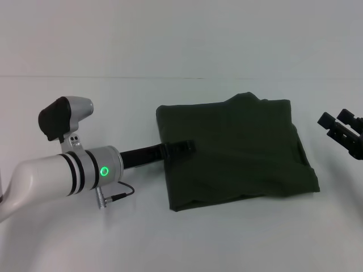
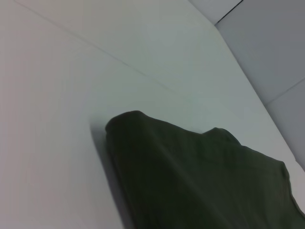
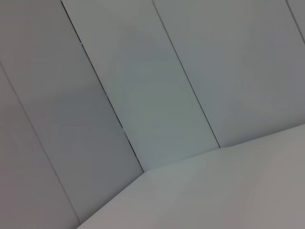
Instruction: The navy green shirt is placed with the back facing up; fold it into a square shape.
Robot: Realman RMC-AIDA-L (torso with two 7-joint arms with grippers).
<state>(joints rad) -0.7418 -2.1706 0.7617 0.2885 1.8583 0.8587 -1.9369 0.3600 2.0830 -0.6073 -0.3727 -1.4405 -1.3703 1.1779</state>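
The navy green shirt (image 1: pixel 235 150) lies on the white table (image 1: pixel 113 238) as a rough square, plain side up, with a small bump of cloth on its far edge. My left gripper (image 1: pixel 184 147) reaches in low from the left and lies over the shirt's left edge. The left wrist view shows the shirt (image 2: pixel 200 181) close up, as a dark mound on the table. My right gripper (image 1: pixel 339 123) hangs open at the right, apart from the shirt.
The white table runs on all around the shirt. A pale wall (image 1: pixel 181 34) stands behind the table's far edge. A thin black cable (image 1: pixel 119 195) hangs under my left wrist.
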